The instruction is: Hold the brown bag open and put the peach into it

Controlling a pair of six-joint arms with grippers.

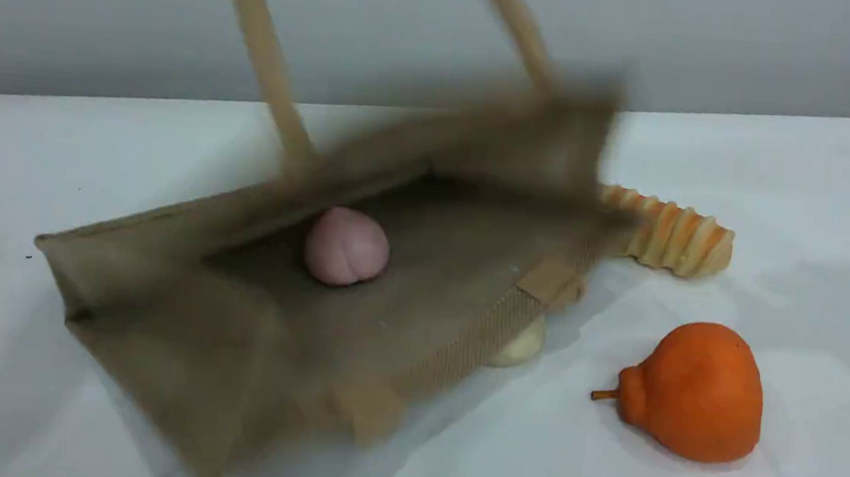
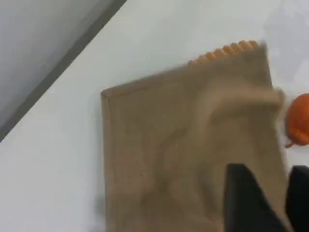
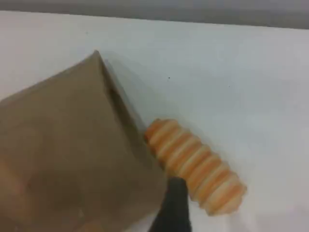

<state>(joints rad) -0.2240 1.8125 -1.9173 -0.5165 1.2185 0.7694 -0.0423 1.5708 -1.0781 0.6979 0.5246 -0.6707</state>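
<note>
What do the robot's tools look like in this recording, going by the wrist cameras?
Little shows. The left tool appears as two dark, matte black fingers, blunt and slightly blurred. The right tool shows a single black finger that narrows toward a rounded tip. No cables, markings or arm links are visible, and the scene view shows no arms.

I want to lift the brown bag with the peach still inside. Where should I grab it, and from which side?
Judging by its pose, take the far handle of the brown bag, coming down from above. That beige loop stands up clear of the blurred upper panel, while the peach sits deep inside, so lifting there should tip the mouth upward.
</note>
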